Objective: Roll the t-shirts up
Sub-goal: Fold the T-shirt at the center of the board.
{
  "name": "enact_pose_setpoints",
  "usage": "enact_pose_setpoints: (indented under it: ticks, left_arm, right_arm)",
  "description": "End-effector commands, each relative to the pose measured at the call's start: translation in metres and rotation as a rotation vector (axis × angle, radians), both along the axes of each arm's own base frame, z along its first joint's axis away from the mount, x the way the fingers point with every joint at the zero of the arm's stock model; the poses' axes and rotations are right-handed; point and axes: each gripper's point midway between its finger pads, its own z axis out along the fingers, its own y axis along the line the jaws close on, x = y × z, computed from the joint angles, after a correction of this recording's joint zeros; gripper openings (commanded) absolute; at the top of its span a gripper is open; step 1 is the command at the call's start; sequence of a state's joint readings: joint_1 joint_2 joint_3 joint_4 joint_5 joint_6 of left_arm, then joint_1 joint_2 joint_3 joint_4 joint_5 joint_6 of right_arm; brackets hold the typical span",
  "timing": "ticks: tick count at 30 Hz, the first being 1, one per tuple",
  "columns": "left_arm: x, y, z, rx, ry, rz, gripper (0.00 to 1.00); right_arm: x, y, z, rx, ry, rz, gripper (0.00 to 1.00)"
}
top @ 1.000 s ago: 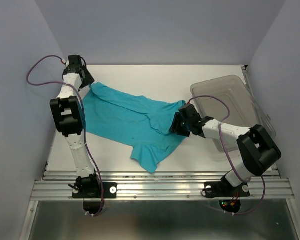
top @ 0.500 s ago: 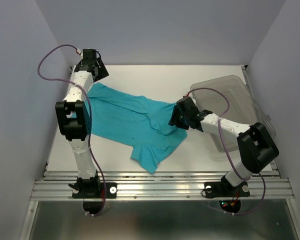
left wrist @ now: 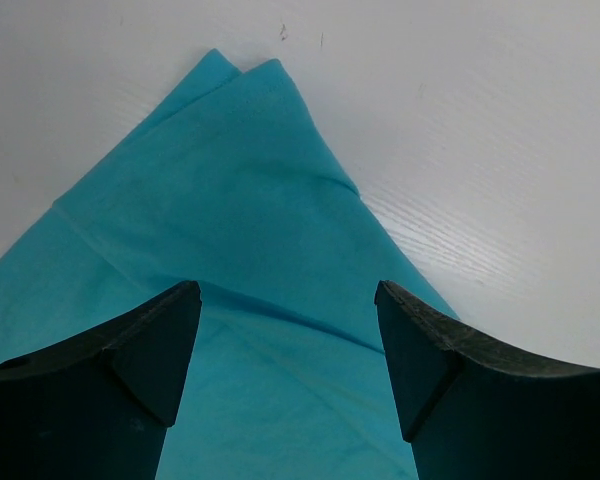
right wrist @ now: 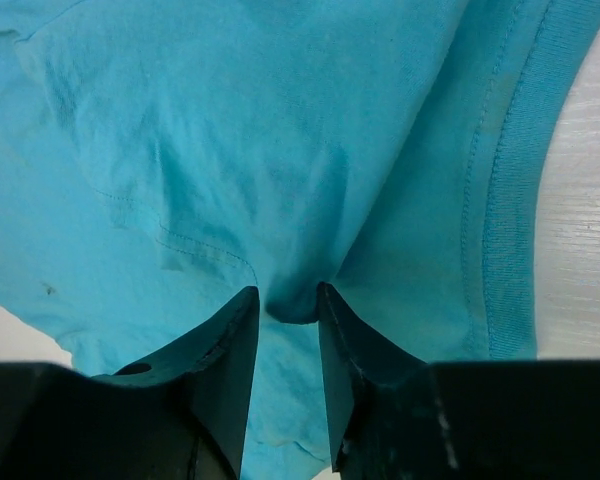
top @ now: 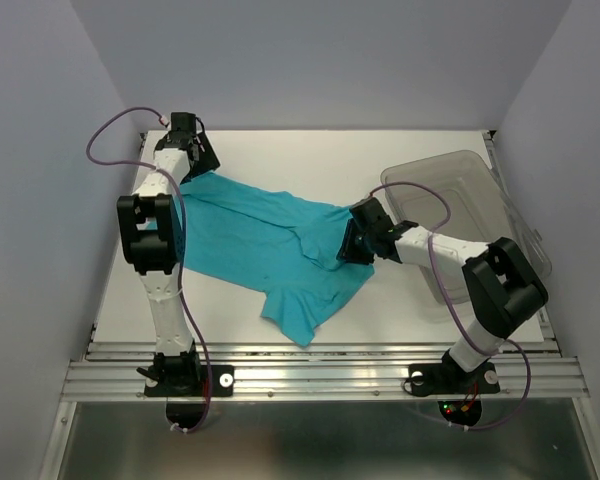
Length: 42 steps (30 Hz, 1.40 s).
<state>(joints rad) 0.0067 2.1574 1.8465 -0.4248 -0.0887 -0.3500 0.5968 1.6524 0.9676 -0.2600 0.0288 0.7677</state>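
The teal t-shirt (top: 260, 240) lies spread and rumpled across the white table, one sleeve pointing toward the near edge. My left gripper (top: 195, 160) hovers open over its far left corner; in the left wrist view that folded corner (left wrist: 230, 180) shows beyond and between the wide-apart fingers of the left gripper (left wrist: 288, 295). My right gripper (top: 348, 245) sits on the shirt's right end. In the right wrist view the right gripper (right wrist: 287, 297) has its jaws pinched on a raised fold of the shirt (right wrist: 230, 130), beside a ribbed edge band (right wrist: 510, 200).
A clear grey-tinted plastic bin (top: 460, 200) stands at the right, just behind my right arm. Bare white table (top: 310, 150) lies beyond the shirt, up to the back wall. Purple cables loop off both arms.
The left gripper swung from the table's far left edge to the shirt's far corner. The right gripper's jaws closed in on a fold of the shirt.
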Motion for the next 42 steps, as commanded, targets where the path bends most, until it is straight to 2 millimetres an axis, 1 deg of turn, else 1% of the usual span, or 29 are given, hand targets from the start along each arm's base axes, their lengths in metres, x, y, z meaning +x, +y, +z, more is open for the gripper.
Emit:
enact_pose_setpoints:
  ticks: [1,2,4,5,8,9,11,12,14,15,20,21,24,28,35,38,42]
  left_arm:
    - [0.015,-0.001,0.004,-0.004,-0.035,0.000,0.82]
    - [0.015,-0.002,-0.002,-0.004,-0.023,-0.004,0.82]
    - [0.016,-0.002,-0.005,-0.003,-0.016,-0.005,0.82]
    - [0.016,-0.002,-0.008,-0.004,-0.012,-0.004,0.82]
    - [0.015,0.000,-0.013,-0.008,-0.001,-0.005,0.82]
    - [0.015,0.001,-0.015,-0.006,0.002,-0.003,0.82]
    - [0.015,0.003,-0.018,-0.007,0.008,0.000,0.82]
    - [0.016,0.004,-0.021,-0.006,0.015,0.001,0.81]
    - [0.015,0.005,-0.024,-0.006,0.024,0.000,0.81]
    - [0.015,0.007,-0.027,-0.006,0.029,0.003,0.82]
    - [0.014,0.010,-0.033,-0.010,0.043,0.007,0.81]
    - [0.014,0.014,-0.035,-0.012,0.047,0.015,0.81]
    - [0.013,0.018,-0.039,-0.030,0.055,0.016,0.81]
    - [0.012,0.021,-0.040,-0.027,0.064,0.016,0.81]
    - [0.012,0.022,-0.039,-0.022,0.065,0.014,0.81]
    - [0.012,0.022,-0.040,-0.020,0.067,0.012,0.82]
    - [0.012,0.022,-0.043,-0.023,0.071,0.010,0.81]
  right_arm:
    - [0.006,0.010,0.004,0.038,-0.023,0.008,0.33]
    - [0.006,0.010,0.004,0.036,-0.024,0.010,0.26]
    - [0.007,0.011,0.005,0.038,-0.027,0.016,0.12]
    - [0.007,0.011,0.006,0.038,-0.031,0.021,0.01]
    - [0.007,0.019,0.018,0.075,-0.056,0.061,0.01]
    - [0.009,0.021,0.028,0.091,-0.083,0.076,0.01]
    - [0.010,0.023,0.038,0.103,-0.106,0.089,0.01]
    - [0.011,0.025,0.048,0.119,-0.123,0.093,0.01]
    - [0.011,0.029,0.056,0.143,-0.126,0.106,0.01]
    - [0.008,0.036,0.064,0.160,-0.129,0.122,0.01]
    - [0.000,0.047,0.082,0.177,-0.152,0.152,0.01]
    - [0.000,0.047,0.085,0.178,-0.154,0.152,0.01]
    - [-0.006,0.051,0.090,0.183,-0.158,0.162,0.01]
    - [-0.010,0.053,0.095,0.193,-0.165,0.167,0.01]
    - [-0.015,0.060,0.097,0.197,-0.165,0.182,0.01]
    - [-0.020,0.064,0.100,0.196,-0.167,0.194,0.01]
    - [-0.024,0.063,0.102,0.195,-0.167,0.186,0.01]
